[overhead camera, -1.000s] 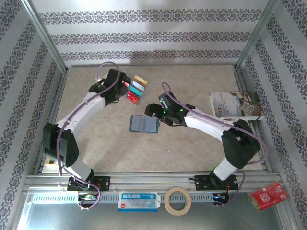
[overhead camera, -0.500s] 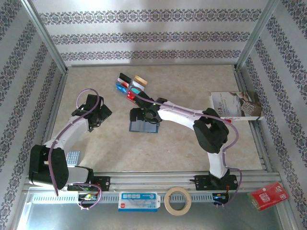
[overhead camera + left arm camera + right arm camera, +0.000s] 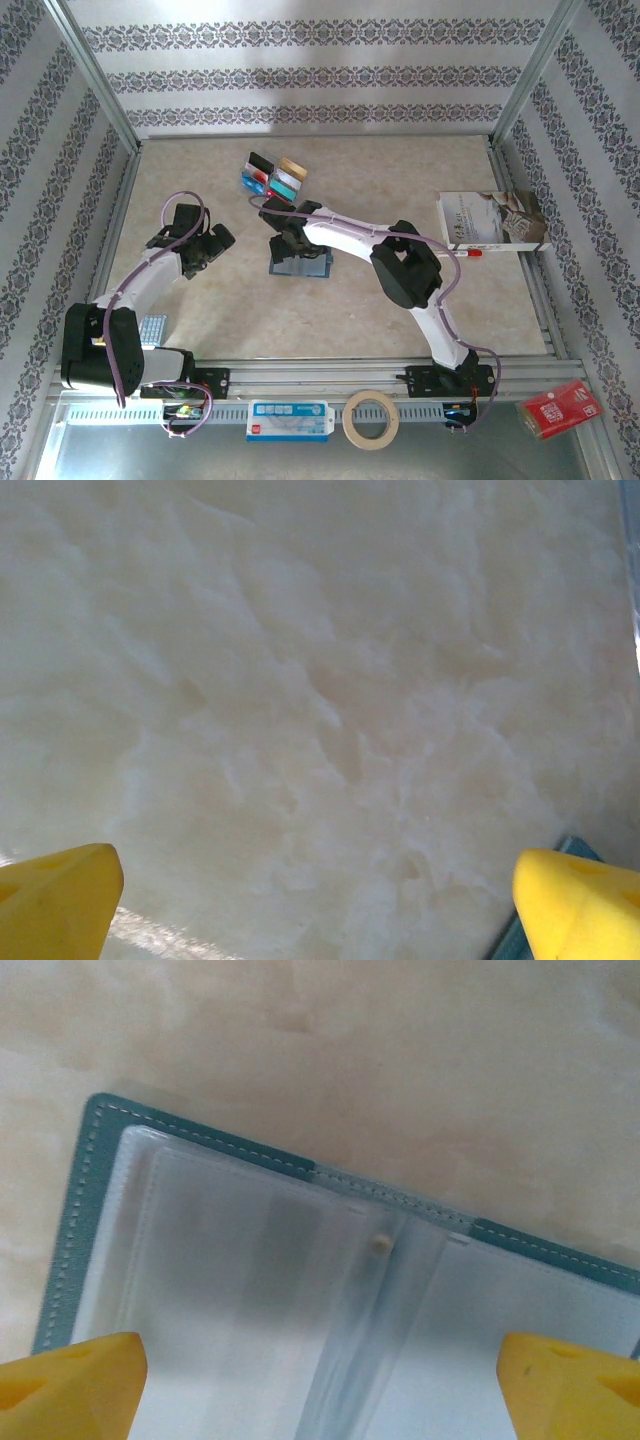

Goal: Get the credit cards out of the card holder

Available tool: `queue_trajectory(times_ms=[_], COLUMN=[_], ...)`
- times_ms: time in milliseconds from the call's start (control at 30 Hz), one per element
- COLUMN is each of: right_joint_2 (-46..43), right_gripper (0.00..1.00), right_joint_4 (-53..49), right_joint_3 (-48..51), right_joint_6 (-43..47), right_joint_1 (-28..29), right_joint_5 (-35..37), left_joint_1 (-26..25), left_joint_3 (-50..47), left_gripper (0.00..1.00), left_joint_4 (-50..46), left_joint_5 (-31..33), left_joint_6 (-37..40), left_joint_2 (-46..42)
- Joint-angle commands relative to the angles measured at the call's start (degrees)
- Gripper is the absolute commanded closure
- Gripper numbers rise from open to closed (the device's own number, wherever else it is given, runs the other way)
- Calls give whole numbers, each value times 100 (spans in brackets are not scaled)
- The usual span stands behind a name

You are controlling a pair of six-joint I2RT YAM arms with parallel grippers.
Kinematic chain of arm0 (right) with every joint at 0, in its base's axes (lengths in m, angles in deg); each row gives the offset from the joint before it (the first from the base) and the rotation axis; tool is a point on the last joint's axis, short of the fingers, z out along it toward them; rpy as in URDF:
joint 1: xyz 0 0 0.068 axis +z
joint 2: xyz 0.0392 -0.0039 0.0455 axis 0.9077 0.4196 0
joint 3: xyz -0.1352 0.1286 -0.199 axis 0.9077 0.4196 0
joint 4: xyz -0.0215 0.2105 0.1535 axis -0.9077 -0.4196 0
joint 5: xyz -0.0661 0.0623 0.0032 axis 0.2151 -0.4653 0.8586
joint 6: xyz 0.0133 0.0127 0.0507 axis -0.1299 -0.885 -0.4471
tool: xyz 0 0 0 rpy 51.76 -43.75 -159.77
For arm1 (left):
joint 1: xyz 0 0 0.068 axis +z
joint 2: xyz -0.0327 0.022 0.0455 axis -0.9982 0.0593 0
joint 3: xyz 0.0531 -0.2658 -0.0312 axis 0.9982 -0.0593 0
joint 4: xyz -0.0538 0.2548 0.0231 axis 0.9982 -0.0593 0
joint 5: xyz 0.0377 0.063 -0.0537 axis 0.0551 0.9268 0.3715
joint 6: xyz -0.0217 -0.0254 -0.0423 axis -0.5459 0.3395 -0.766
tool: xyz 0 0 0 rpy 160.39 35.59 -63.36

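My right end effector (image 3: 320,1375) hangs spread apart over the open card holder (image 3: 90,1160); my left end effector (image 3: 320,900) gapes empty above bare desk (image 3: 300,680).
The credit cards (image 3: 274,178) lie fanned on the desk beyond it, so I judge I hover to check the clear sleeves (image 3: 250,1290). They look empty, but their lower part is cut off and my arm (image 3: 350,235) hides much of the holder from above.
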Motion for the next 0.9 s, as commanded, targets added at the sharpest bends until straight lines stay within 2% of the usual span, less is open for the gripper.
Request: queue_trajectory(times_ms=[0,200,467,667,867], right_joint_2=[216,307,195,86,7], right_gripper=[10,17,33,47,50], right_joint_4=[-347,-379,-190,32,237], right_joint_3=[-168,143,580,825,971], right_joint_6=[116,78,135,143,169], right_joint_1=[80,-15,-160,-276,-316], right_joint_5=[-46,-150,-383,-536,-676], left_joint_1=[69,65,30,-78,-354], left_joint_3=[-287,-387,-669,-760,-718], left_gripper=[0,2,16,50,62], left_joint_4=[713,960,1513,1883,2288], left_joint_5=[-700,-1507,-2534,-3157,-3405], left_joint_6=[548,780,406,74,-211], left_joint_2=[-196,-202,31,332,772])
